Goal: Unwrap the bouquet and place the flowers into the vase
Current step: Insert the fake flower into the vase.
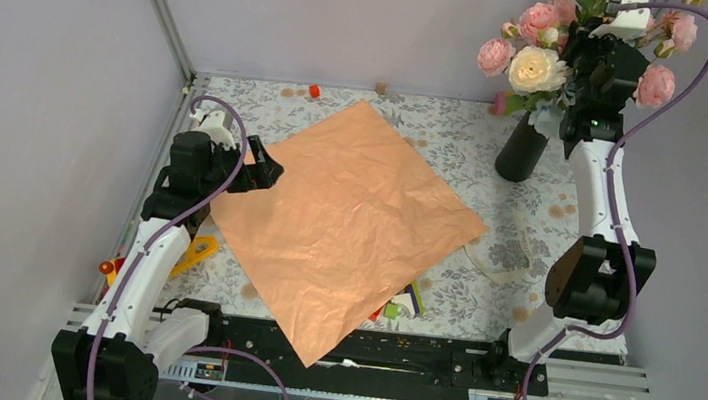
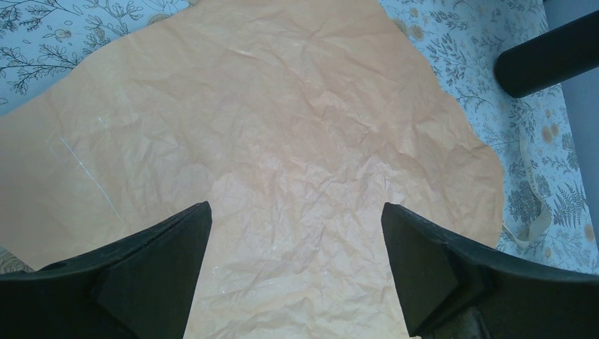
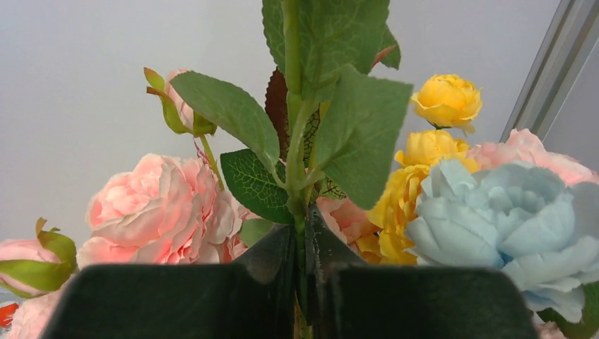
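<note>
One table, covered in a grey leaf-print cloth, fills the top view. At its centre lies one sheet of crinkled peach paper, spread flat and turned like a diamond, its lower corner hanging over the near rail.

Two arms are there. The left gripper hovers at the paper's left corner, jaws spread wide with nothing between them; its wrist view shows mostly paper under the two dark fingers. The right arm reaches to the upper right of the frame, and the right gripper is closed on one green leafy stem.

The flowers form one bunch in the upper right corner, stems running down to the mouth of the vase. From above, four pink blooms and one cream one show clearly. The right wrist view adds three yellow blooms and one pale-blue bloom. The single black vase stands upright just beyond the paper's right corner.

One cream ribbon lies loose on the cloth right of the paper. At the far edge sit one orange-red piece and one tan cube, apart from each other.
</note>
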Motion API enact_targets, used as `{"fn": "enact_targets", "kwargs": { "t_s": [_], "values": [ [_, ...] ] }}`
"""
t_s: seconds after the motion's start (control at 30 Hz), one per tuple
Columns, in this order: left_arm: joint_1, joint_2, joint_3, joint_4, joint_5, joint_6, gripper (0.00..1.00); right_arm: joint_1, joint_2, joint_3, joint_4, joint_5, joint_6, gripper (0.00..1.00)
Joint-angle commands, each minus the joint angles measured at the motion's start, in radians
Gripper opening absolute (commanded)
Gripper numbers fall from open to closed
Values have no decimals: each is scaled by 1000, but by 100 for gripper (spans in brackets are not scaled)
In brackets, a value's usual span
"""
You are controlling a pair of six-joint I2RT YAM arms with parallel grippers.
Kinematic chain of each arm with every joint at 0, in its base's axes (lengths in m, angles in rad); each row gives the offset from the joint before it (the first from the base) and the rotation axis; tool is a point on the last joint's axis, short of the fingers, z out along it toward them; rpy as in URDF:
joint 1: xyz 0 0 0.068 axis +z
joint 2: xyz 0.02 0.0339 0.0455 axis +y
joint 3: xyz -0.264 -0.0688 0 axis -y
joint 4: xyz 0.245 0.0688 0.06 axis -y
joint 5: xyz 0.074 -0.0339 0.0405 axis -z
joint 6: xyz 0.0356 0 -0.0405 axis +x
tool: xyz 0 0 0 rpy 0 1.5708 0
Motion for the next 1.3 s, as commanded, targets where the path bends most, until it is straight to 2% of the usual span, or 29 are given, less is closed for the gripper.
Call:
{"fn": "enact_targets", "kwargs": {
  "t_s": [0.0,0.23,0.4,0.53,0.73,0.97,1.27],
  "values": [
    [7,0,10,44,17,-3,99,3,-53,-54,83,30,-2,0],
    [7,4,10,44,18,-3,99,3,-66,-116,101,47,-17,2],
    [7,5,11,44,20,-3,99,3,-86,-122,104,43,-18,14],
    [7,5,12,43,21,-3,99,3,-109,-118,97,31,-19,30],
    [7,4,11,43,26,-3,99,3,-132,-109,86,25,-26,42],
    [7,2,13,41,27,-3,99,3,-157,-102,76,27,-19,60],
    [7,1,13,41,27,-3,99,3,-192,-88,53,47,-27,75]
  ]
}}
